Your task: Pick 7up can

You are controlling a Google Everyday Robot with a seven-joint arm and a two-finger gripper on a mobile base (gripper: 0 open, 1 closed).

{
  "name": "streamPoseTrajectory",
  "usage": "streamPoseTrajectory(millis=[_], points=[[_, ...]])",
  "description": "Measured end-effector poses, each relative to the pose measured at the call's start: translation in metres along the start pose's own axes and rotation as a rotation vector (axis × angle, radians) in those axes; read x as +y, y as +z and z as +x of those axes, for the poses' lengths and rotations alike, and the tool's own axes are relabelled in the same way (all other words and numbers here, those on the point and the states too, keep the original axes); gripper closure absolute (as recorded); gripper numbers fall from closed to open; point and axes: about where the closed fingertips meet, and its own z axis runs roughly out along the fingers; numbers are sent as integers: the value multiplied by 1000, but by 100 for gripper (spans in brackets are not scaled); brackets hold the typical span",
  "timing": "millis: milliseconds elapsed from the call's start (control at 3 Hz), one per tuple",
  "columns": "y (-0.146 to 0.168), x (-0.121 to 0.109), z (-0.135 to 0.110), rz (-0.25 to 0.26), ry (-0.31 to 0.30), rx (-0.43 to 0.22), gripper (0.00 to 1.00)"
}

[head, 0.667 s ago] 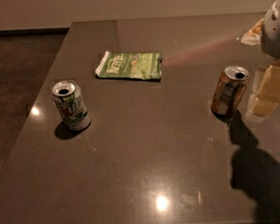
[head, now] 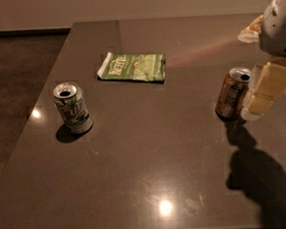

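The 7up can (head: 72,107) stands upright on the left part of the dark table (head: 150,159). It is white with green markings and has an open silver top. My gripper (head: 259,99) hangs at the far right edge of the view, just right of an orange-brown can (head: 232,93) and far from the 7up can. It holds nothing that I can see.
A green chip bag (head: 133,67) lies flat toward the back middle of the table. The orange-brown can stands upright at the right, close beside my gripper. The table's left edge runs near the 7up can, with dark floor (head: 14,71) beyond it.
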Motion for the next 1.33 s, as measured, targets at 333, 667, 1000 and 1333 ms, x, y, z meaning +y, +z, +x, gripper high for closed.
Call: streamPoseTrajectory(millis=[333,667,1000,1333], points=[[9,-11,-34,4,-21,-88,0],[23,-24,-71,5,-41,-153,0],[44,-30,-107,-16,-59,-204,0],[71,-27,-143,-44,-70,-257,0]])
